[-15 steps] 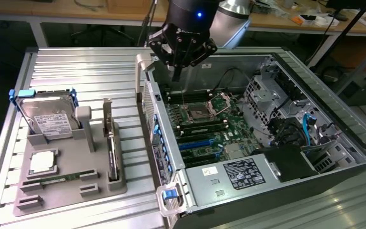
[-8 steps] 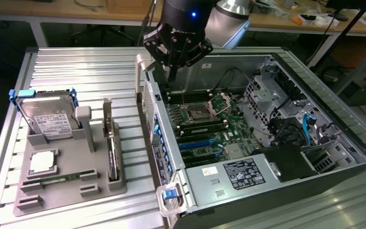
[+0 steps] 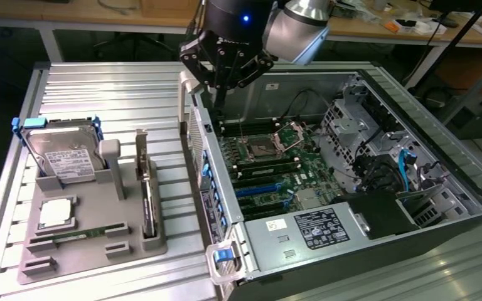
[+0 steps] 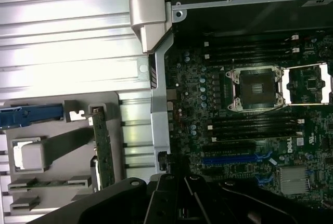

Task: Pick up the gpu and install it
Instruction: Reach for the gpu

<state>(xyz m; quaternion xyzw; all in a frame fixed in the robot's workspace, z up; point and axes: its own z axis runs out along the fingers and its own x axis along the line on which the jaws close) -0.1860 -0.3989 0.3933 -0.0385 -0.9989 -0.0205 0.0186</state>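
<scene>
gpu stands on edge in a slot of the grey holder on the bench, with its silver bracket rising at one end. Its lower edge is sunk in the slot and hidden. End effector hangs over the open computer case, at the wall nearest the holder. Its fingers are drawn together, gripping nothing, well apart from the gpu. In the wrist view, the end effector's dark body covers one end of the card. Slot markings on the motherboard are too small to read.
</scene>
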